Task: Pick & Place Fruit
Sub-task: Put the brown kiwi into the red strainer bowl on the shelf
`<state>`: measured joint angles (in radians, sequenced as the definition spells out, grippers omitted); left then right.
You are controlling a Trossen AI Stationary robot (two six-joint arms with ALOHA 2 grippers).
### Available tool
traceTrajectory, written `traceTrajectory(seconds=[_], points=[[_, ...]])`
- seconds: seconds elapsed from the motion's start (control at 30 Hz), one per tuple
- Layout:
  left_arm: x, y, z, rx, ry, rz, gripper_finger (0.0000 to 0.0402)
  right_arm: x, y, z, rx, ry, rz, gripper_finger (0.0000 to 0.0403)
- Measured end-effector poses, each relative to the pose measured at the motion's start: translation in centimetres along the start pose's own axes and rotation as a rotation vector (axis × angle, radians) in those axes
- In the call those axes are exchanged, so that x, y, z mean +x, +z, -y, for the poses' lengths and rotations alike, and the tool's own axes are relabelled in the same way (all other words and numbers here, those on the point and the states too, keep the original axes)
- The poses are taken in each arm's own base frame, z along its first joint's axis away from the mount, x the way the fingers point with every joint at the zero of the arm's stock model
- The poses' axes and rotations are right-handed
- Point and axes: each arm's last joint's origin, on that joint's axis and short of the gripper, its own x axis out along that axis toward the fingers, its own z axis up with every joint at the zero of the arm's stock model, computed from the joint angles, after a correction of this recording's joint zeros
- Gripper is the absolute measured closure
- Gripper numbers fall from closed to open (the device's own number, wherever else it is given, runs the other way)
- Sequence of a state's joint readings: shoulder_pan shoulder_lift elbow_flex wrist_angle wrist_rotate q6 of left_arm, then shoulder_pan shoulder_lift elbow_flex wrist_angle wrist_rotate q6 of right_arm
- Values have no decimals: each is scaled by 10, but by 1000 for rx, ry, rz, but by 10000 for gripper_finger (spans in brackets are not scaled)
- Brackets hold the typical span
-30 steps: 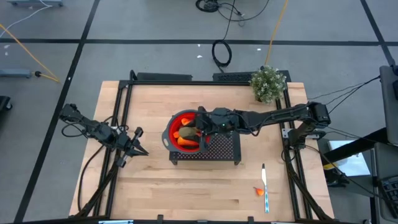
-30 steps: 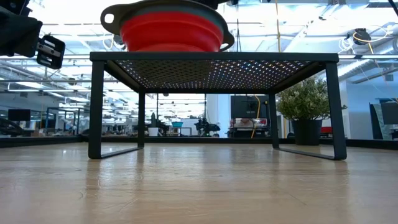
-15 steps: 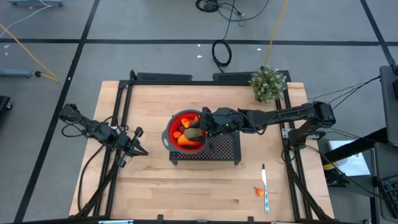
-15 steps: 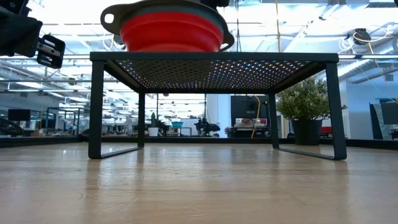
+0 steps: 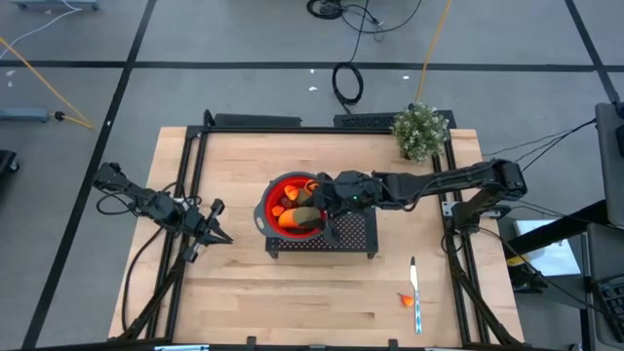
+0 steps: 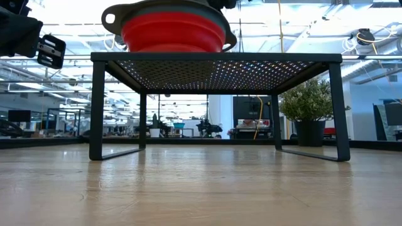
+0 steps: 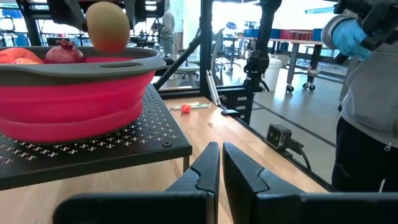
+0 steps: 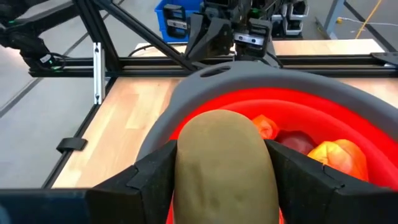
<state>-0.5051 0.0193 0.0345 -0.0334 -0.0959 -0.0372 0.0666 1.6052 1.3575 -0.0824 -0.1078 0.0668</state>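
Resting on wood table (image 5: 244, 283): rack (image 5: 351, 234) | right jaws clamped on oval fruit (image 8: 224, 168) | left jaws together

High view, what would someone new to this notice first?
The red bowl on the black mesh rack at the table's middle, with orange pieces inside. The right gripper reaches over it, gripping a brownish-green oval fruit above the bowl. The left gripper waits shut on the table's left side.

Grey floor (image 5: 244, 39) crossed by dark seams, with a yellow cable (image 5: 39, 63) and black coiled cable (image 5: 347, 83) lying loose. Bright ceiling lights (image 6: 364, 34) beyond the light wooden bench (image 5: 234, 292); distant workstations, blue bins (image 8: 171, 18).
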Motion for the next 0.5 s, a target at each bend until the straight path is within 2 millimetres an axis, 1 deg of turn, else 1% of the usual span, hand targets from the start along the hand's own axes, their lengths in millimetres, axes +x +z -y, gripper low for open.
traceTrajectory(seconds=[0.5], points=[[0,0,0,-1,0,0,382,0,-5,0,4,-4,-51,172]])
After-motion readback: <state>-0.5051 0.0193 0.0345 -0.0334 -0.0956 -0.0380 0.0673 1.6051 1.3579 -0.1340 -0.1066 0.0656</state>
